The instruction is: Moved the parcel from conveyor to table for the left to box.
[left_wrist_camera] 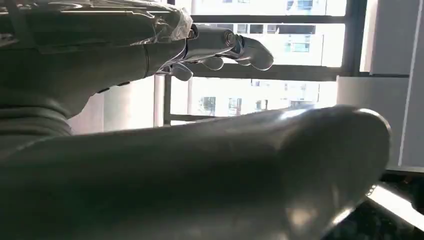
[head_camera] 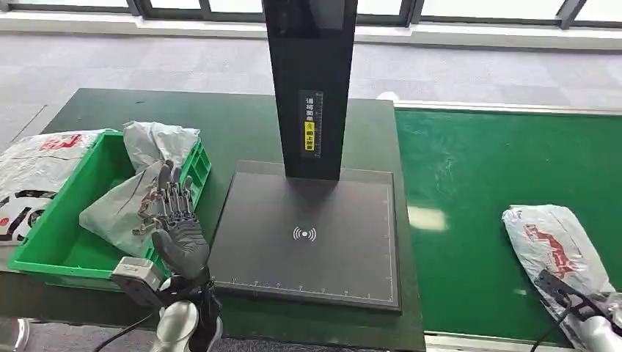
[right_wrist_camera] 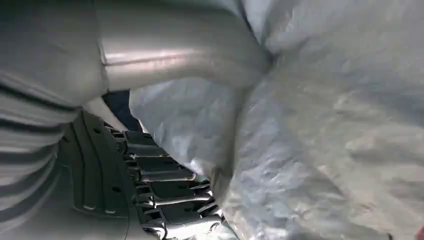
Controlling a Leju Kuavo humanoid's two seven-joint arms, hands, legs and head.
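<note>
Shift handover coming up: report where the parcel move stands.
Done: two grey parcels already lie in the green crate. In hand: the right hand is around a parcel that lies on the green conveyor. Left: carry it to the dark table, where the empty left hand waits.

We see a wireless-wave sign on the pad (head_camera: 308, 235) right of the left hand (head_camera: 176, 220); the post's label (head_camera: 310, 123) is unreadable.

Silver arms, dark-fingered grey robot hand (head_camera: 176, 220), black cables.
</note>
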